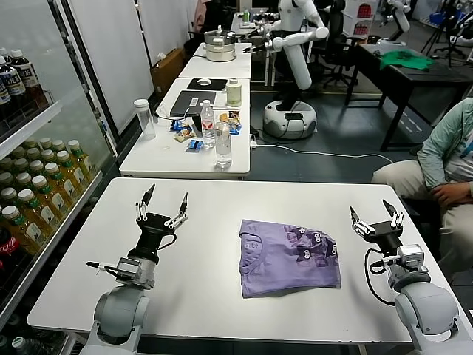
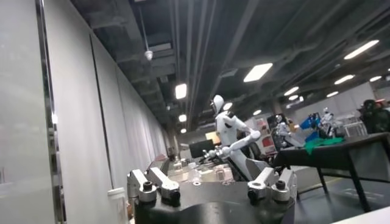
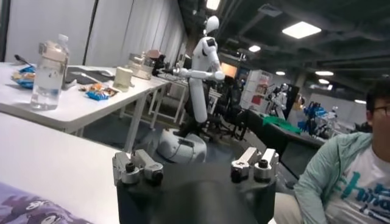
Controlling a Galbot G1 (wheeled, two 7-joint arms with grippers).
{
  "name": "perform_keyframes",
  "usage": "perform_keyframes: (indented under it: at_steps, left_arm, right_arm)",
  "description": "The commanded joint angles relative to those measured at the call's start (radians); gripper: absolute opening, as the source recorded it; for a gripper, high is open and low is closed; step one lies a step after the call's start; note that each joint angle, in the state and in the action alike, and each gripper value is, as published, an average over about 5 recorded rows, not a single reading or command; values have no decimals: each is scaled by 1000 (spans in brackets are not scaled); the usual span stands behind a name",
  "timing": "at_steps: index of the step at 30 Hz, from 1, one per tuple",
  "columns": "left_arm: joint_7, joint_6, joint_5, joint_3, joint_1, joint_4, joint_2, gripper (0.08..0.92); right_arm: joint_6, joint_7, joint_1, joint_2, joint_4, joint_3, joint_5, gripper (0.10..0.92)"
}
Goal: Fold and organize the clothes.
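The lavender T-shirt (image 1: pixel 288 255) lies folded into a rough rectangle on the white table (image 1: pixel 222 200), right of centre, with small dark purple figures showing on top. A corner of it shows in the right wrist view (image 3: pixel 24 210). My left gripper (image 1: pixel 164 201) stands open and empty, pointing forward, well left of the shirt. My right gripper (image 1: pixel 375 211) stands open and empty, pointing forward, just right of the shirt. Neither touches the cloth.
A second white table (image 1: pixel 185 148) beyond carries bottles, snacks and a laptop. A drinks fridge (image 1: pixel 37 170) stands at the left. A seated person (image 1: pixel 443 166) is at the right. Another robot (image 1: pixel 295 52) and a green cloth (image 1: pixel 405 59) are farther back.
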Motion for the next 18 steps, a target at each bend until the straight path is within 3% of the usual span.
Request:
perform_keyframes:
  at_steps: [1, 18]
  left_arm:
    - [-21, 13, 42, 12, -8, 15, -3, 823]
    - [-81, -5, 131, 13, -15, 58, -53, 823]
  right_arm:
    - [40, -31, 15, 9, -37, 0, -70, 823]
    - [116, -12, 66, -30, -89, -31, -120, 823]
